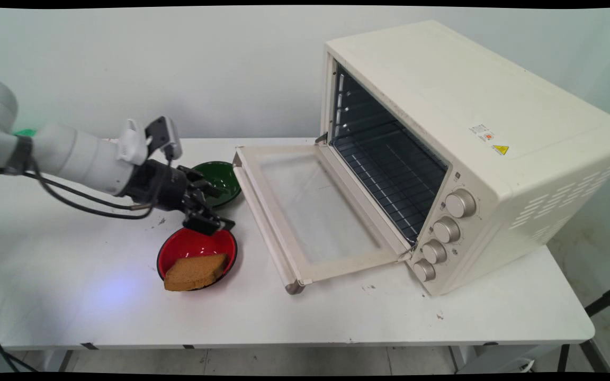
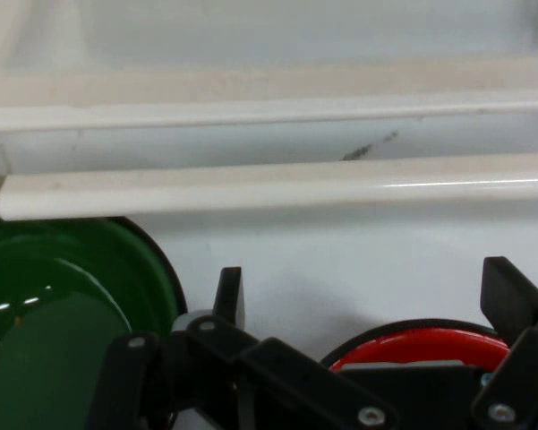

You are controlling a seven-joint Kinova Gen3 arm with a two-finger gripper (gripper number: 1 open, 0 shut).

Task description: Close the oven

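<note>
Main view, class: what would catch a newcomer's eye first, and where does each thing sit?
The big cream toaster oven on the table's right side stands out, its door folded down flat and the wire rack bare. Left of the door, a red bowl holds a brown slice of bread, with a green bowl behind it. The open gripper hovers at the red bowl's far rim.

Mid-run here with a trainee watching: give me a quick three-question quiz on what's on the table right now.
1. True or false: the oven door is shut.
2. The slice of bread lies in which bowl? A) the green bowl B) the red bowl C) neither
3. Fill in: the gripper is ____, over the red bowl's far rim.

Key: 1 false, it lies folded down open. 2 B. 3 open, its fingers spread apart and holding nothing.
</note>
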